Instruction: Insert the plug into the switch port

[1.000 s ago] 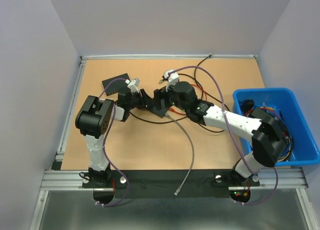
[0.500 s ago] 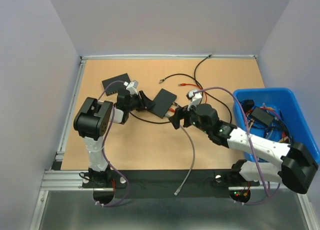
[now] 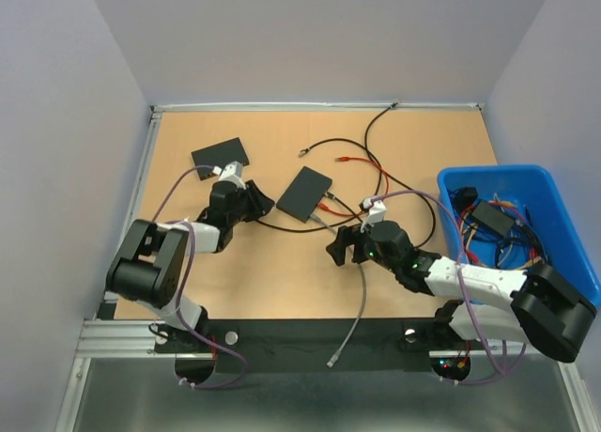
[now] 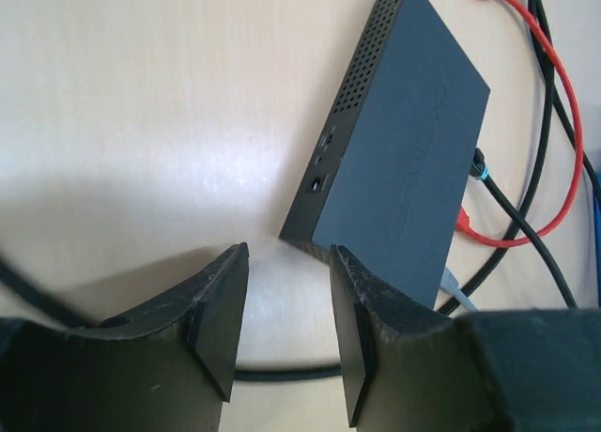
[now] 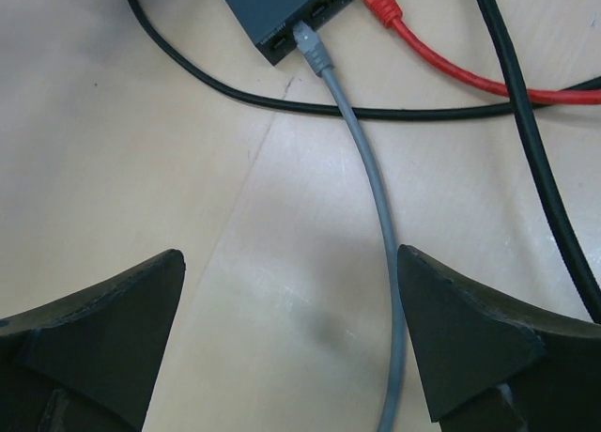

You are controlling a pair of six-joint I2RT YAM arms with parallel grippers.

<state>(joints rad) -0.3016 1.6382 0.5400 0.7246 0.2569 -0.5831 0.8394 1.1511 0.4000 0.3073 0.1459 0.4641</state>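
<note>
Switch (image 3: pixel 305 192): flat on the table (image 3: pixel 235 272), mid-field, now released by both arms.
Grey plug (image 5: pixel 311 43): at a front port, apparently seated, though the depth is hard to judge.
Right gripper (image 5: pixel 291 329): withdrawn toward its base, jaws spread wide, empty.
Left gripper (image 4: pixel 286 324): backed off beside the switch, jaws narrowly parted, empty.
Insertion judged complete.

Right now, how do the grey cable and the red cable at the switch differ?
The grey cable is thicker than the red cable. The grey cable runs toward the near edge; the red cable curves toward the far side. Both end at the port side of the switch.
</note>
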